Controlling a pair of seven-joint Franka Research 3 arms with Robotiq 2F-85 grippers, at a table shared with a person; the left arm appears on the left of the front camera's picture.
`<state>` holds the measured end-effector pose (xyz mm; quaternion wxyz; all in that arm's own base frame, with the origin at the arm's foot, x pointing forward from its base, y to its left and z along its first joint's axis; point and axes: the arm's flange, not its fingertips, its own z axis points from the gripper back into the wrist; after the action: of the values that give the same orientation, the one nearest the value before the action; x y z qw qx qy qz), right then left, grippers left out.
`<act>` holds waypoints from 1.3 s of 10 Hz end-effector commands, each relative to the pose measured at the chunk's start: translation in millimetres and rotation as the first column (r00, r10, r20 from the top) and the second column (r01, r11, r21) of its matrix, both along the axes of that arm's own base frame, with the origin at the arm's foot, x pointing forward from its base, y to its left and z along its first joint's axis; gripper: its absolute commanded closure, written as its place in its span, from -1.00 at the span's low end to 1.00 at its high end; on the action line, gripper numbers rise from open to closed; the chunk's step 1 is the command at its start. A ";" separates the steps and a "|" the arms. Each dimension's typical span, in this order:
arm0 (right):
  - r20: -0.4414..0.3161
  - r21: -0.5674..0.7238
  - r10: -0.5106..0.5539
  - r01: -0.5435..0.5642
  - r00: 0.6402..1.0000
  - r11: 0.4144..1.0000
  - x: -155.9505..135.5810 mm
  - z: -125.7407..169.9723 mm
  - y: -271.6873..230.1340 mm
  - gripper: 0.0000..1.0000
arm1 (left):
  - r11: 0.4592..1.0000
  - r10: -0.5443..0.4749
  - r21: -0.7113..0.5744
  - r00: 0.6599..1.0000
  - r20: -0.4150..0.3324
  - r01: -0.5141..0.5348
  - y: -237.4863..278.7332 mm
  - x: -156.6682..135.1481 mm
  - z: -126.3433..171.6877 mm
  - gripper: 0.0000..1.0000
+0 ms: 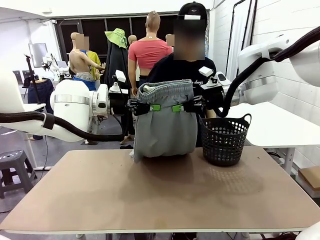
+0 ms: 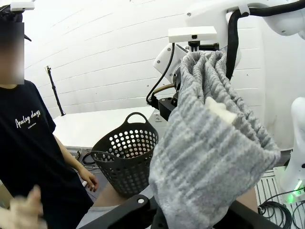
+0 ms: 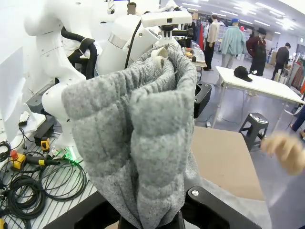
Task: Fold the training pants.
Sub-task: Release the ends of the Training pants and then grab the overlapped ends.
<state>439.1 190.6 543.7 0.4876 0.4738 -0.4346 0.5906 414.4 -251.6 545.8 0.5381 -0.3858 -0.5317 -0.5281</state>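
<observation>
Grey training pants (image 1: pixel 165 127), centre frame, hanging over table (image 1: pixel 150 195), waistband clamped tight by left gripper (image 1: pixel 154 107) and right gripper (image 1: pixel 178 107); black mesh basket (image 1: pixel 225 142) just right.

Front: fixed on the robot's side, mid-distance, facing across the table (image 1: pixel 150 195) toward the person (image 1: pixel 162 70). Wrists: close against the pants (image 2: pixel 205 157), facing each other from opposite ends. Shared by all: pants; by front and left wrist: basket (image 1: pixel 225 140).

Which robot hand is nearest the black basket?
The right gripper, pinching the training pants on the side toward the black mesh basket; the left gripper holds the opposite side.
</observation>
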 end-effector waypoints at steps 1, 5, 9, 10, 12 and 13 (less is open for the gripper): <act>0.006 0.018 -0.002 0.002 1.000 1.000 -1.7 4.3 0.4 1.00 | 1.000 0.016 -0.022 1.000 0.003 -0.016 1.2 -4.2 0.1 1.00; 0.006 0.018 -0.002 0.002 1.000 1.000 -1.7 4.3 0.4 1.00 | 1.000 0.016 -0.022 1.000 0.003 -0.016 1.2 -4.2 0.1 1.00; 0.006 0.018 -0.002 0.002 1.000 1.000 -1.7 4.3 0.4 1.00 | 1.000 0.016 -0.022 1.000 0.003 -0.016 1.2 -4.2 0.1 1.00; 0.006 0.018 -0.002 0.002 1.000 1.000 -1.7 4.3 0.4 1.00 | 1.000 0.016 -0.022 1.000 0.003 -0.016 1.2 -4.2 0.1 1.00; 0.006 0.018 -0.002 0.002 1.000 1.000 -1.7 4.3 0.4 1.00 | 1.000 0.016 -0.022 1.000 0.003 -0.016 1.2 -4.2 0.1 1.00; 0.006 0.018 -0.002 0.002 1.000 1.000 -1.7 4.3 0.4 1.00 | 1.000 0.016 -0.022 1.000 0.003 -0.016 1.2 -4.2 0.1 1.00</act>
<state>439.1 190.6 543.7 0.4876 0.4738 -0.4346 0.5906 413.9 -251.4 545.7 0.5382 -0.3856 -0.5318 -0.5281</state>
